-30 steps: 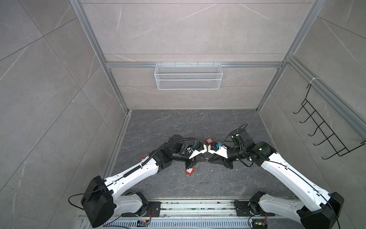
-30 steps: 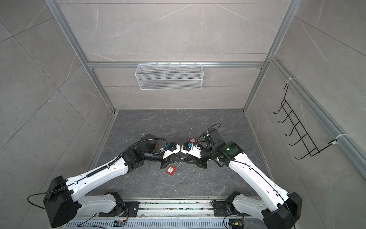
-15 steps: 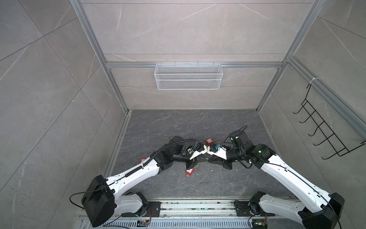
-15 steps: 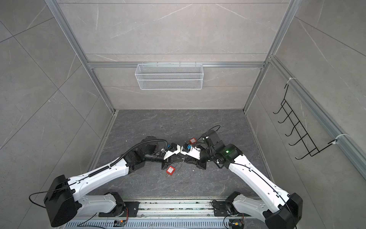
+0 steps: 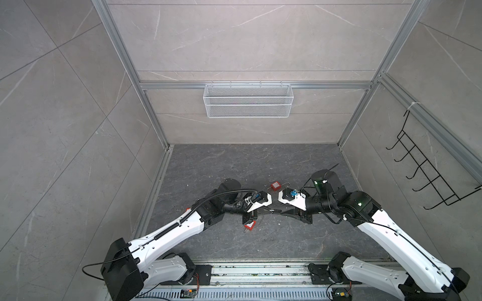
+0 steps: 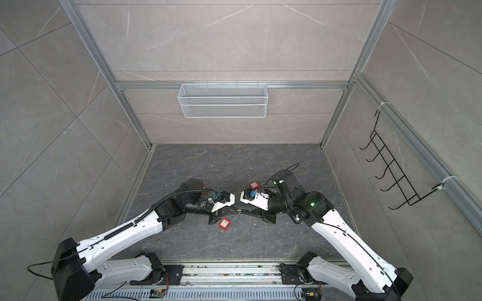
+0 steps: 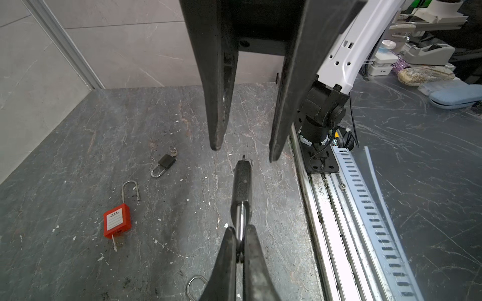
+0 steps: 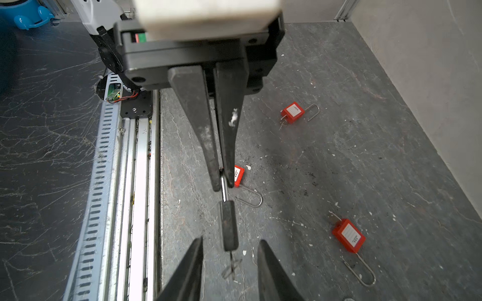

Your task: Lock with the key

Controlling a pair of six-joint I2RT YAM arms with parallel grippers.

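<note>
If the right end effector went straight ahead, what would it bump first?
Probably the key sticking out of the black padlock, which the left end effector holds by its shackle. It lines up between the open jaws of the right end effector. Depth is unclear.

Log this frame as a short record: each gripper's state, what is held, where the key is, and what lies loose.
left gripper: shut on the shackle of the black padlock, held off the floor
right gripper: open, jaws either side of the padlock's key end, not gripping
key: appears to sit in the keyhole; blurred
loose on floor: four red padlocks; a small dark padlock
</note>
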